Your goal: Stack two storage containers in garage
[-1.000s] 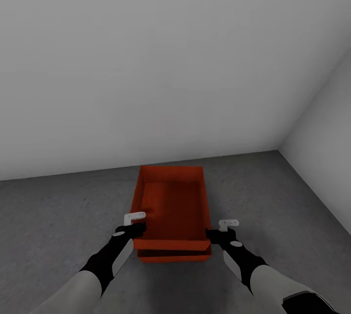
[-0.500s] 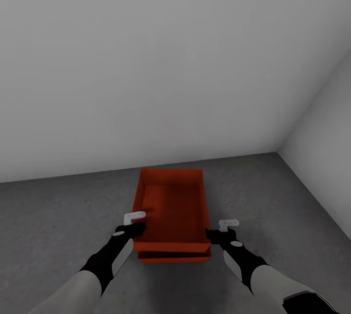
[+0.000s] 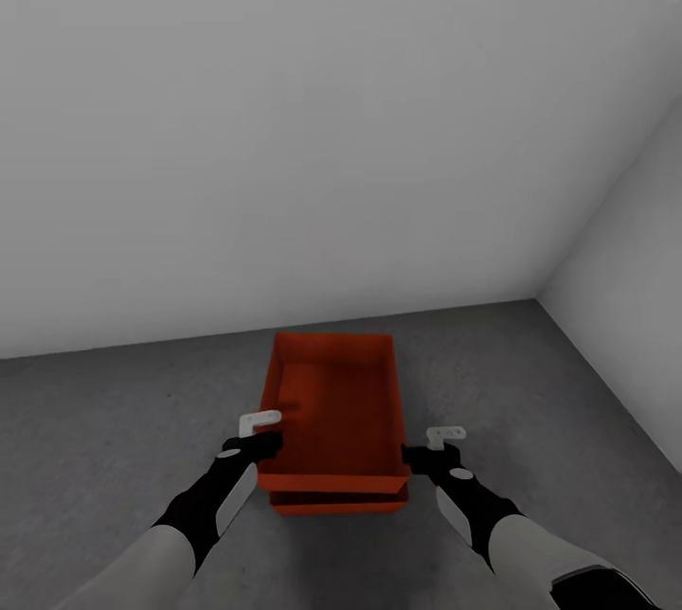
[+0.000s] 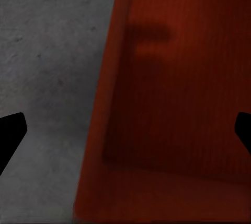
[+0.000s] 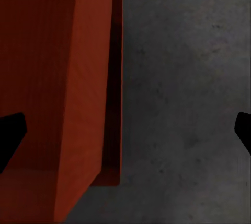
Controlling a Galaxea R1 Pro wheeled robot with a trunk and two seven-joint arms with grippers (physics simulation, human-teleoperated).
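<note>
On the grey floor, the lower container is mostly hidden; both grippers' fingers spread apart.

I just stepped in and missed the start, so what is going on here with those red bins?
A two-armed robot is in a bare grey room, near a corner. Two orange-red storage containers are nested, the upper container in the lower container, on the dark concrete floor. The left gripper and the right gripper flank the upper bin's near corners, jaws spread wide across its side walls. Whether they are touching it is unclear.
</note>
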